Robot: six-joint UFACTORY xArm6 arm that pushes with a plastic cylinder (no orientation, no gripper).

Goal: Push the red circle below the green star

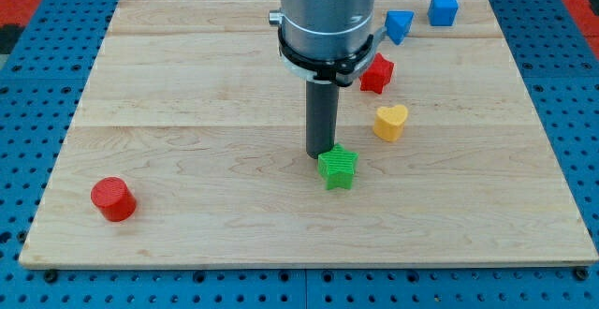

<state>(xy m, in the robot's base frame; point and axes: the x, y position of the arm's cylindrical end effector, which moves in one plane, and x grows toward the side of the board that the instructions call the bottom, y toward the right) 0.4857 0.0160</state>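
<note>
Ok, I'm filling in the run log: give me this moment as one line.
tip touching green star top-left | red circle far left, untouched | push not begun

Red circle (113, 198), green star (338, 168), yellow heart (390, 121), pale wood board (187, 84) (grain streaked).

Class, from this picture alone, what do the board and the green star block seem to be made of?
Pale wooden board: probably unpainted wood, showing grain lines and plank seams. Green star-shaped block: likely matte plastic, with fine ridges suggesting 3D printing, though that is uncertain.

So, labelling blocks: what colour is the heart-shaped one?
Yellow: the heart block, seen in the camera view, right of my tip.
</note>
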